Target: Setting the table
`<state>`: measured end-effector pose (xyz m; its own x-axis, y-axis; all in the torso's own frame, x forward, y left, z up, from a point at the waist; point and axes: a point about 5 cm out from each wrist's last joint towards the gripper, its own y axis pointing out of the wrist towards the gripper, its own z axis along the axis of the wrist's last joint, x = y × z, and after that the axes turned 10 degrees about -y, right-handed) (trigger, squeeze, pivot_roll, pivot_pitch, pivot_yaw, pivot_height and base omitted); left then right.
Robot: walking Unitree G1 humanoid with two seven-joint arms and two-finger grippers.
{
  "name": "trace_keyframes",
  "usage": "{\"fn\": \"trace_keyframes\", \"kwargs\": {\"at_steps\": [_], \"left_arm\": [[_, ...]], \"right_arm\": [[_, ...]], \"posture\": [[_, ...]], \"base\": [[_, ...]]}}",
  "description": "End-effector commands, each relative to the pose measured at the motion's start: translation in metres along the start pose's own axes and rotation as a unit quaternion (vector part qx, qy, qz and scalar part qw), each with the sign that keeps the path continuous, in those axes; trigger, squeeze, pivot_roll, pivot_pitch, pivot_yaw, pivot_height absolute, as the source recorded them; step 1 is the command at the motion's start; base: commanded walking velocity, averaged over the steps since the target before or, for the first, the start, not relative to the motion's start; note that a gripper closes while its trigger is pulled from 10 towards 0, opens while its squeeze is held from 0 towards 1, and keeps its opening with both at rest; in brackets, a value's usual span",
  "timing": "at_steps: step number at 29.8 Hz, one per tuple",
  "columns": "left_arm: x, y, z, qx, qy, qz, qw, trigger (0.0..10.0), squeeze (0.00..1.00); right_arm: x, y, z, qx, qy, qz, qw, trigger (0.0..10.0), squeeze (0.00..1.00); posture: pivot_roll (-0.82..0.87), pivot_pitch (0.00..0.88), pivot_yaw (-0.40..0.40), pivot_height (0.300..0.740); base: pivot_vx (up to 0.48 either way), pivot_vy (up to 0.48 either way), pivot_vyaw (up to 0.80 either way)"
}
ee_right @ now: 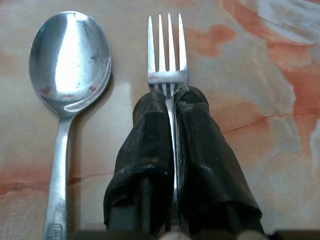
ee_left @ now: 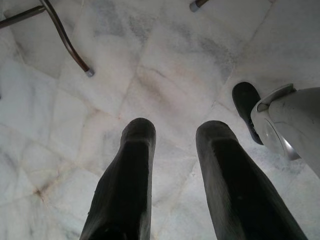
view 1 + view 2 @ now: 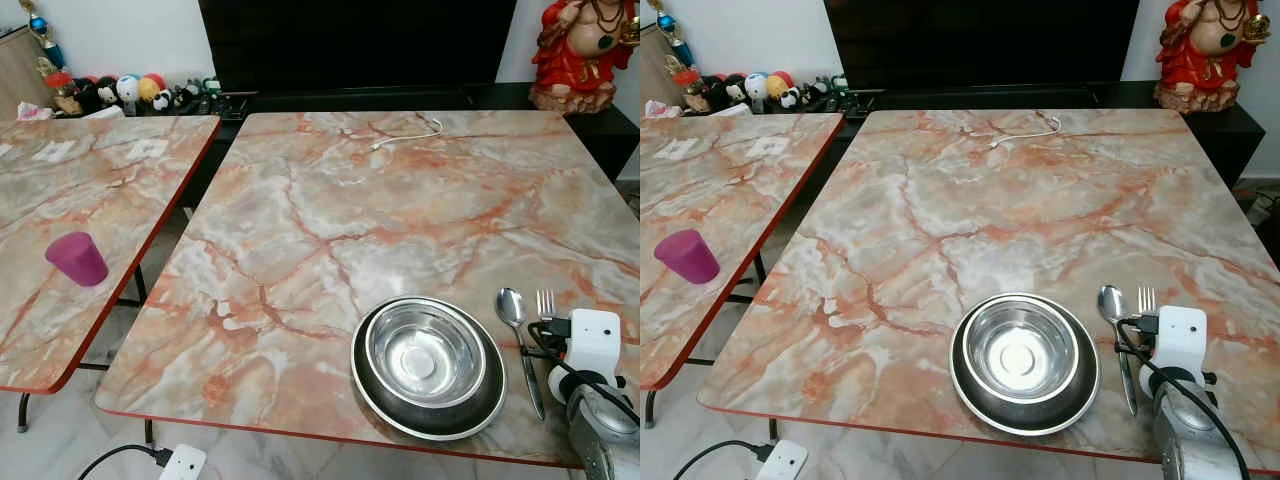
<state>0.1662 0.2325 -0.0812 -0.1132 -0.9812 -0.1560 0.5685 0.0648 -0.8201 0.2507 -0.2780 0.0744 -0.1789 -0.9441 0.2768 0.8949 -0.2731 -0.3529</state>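
1. At the near right corner of the marble-patterned surface, the right hand has its two black fingers pressed together on the handle of a fork, whose tines point away to the far side.
2. The fork lies flat on the surface near its right edge; a spoon lies just beside it on the left, parallel to it, bowl up and toward the far side, not touching it.
3. Left of the spoon sits a shiny steel bowl nested in a dark, wider plate; the plate's rim comes close to the red-trimmed near edge of the surface.
4. The steel is bright and reflective; the spoon bowl shows a pale glare, and the fork has four straight tines.
5. The left hand hangs low over the pale marble floor, its fingers apart and holding nothing; thin metal legs stand near it on the floor.
6. The left hand's white camera housing with a black cable is above the floor by the near left corner.
7. The wide middle and far stretch of the surface is open, apart from a thin white cable near the far edge.
8. A narrow gap separates this surface from a second surface on the left, which carries a purple cup near its near right edge.
9. Beyond the far edge run a dark low cabinet, a row of small toys at far left and a red figurine at far right.
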Motion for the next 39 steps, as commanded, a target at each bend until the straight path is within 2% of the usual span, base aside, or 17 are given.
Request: {"fn": "trace_keyframes", "kwargs": {"at_steps": [1, 17, 18, 19, 20, 21, 32, 37, 38, 39], "left_arm": [[-0.0016, -0.0006, -0.0027, -0.007, 0.009, 0.002, 1.0, 10.0, 0.0], [-0.0025, -0.0007, -0.0027, -0.007, 0.008, 0.002, 1.0, 10.0, 0.0], [-0.0025, -0.0007, -0.0025, -0.007, 0.008, 0.002, 1.0, 10.0, 0.0], [-0.0025, -0.0007, -0.0024, -0.006, 0.008, 0.002, 1.0, 10.0, 0.0], [-0.0025, -0.0007, -0.0023, -0.006, 0.008, 0.002, 1.0, 10.0, 0.0], [-0.0026, -0.0006, -0.0021, -0.006, 0.007, 0.002, 1.0, 10.0, 0.0], [-0.0018, -0.0004, -0.0014, -0.004, 0.008, 0.002, 1.0, 10.0, 0.0], [-0.0015, -0.0004, -0.0015, -0.004, 0.008, 0.001, 1.0, 10.0, 0.0], [-0.0013, -0.0004, -0.0015, -0.004, 0.008, 0.001, 1.0, 10.0, 0.0], [-0.0011, -0.0004, -0.0015, -0.004, 0.008, 0.001, 1.0, 10.0, 0.0]], "right_arm": [[-0.0058, 0.0008, -0.0047, -0.013, 0.003, 0.011, 1.0, 10.0, 0.36], [-0.0073, -0.0004, -0.0093, -0.023, 0.001, 0.011, 1.0, 10.0, 0.36], [-0.0073, -0.0004, -0.0091, -0.023, 0.001, 0.011, 1.0, 10.0, 0.44], [-0.0073, -0.0004, -0.009, -0.023, 0.002, 0.011, 1.0, 10.0, 0.44], [-0.0073, -0.0004, -0.0091, -0.023, 0.002, 0.01, 1.0, 10.0, 0.5], [-0.0071, -0.0005, -0.0092, -0.024, 0.001, 0.01, 1.0, 10.0, 0.62], [-0.0061, -0.0005, -0.0101, -0.026, 0.001, 0.008, 1.0, 10.0, 0.62], [-0.0026, -0.0004, -0.0092, -0.026, -0.011, -0.005, 1.0, 10.0, 0.55], [-0.0013, -0.0002, -0.0093, -0.026, -0.014, -0.01, 1.0, 10.0, 0.41], [0.001, 0.0001, -0.0077, -0.017, -0.006, -0.02, 1.0, 10.0, 0.0]], "posture": [[-0.03, 0.012, 0.079, 0.74], [-0.03, 0.014, 0.079, 0.74], [-0.03, 0.014, 0.079, 0.74], [-0.03, 0.014, 0.079, 0.74], [-0.03, 0.014, 0.079, 0.74], [-0.03, 0.014, 0.079, 0.74], [-0.03, 0.016, 0.08, 0.74], [-0.03, 0.016, 0.08, 0.74], [-0.03, 0.016, 0.08, 0.74], [-0.03, 0.016, 0.08, 0.74]], "base": [[0.0, 0.0, 0.0], [0.0, 0.0, 0.0], [0.0, 0.0, 0.0], [0.0, 0.0, 0.0], [0.0, 0.0, 0.0], [0.0, 0.0, 0.0], [0.0, 0.0, 0.0], [0.0, 0.0, 0.0], [0.0, 0.0, 0.0], [0.0, 0.0, 0.0]]}}
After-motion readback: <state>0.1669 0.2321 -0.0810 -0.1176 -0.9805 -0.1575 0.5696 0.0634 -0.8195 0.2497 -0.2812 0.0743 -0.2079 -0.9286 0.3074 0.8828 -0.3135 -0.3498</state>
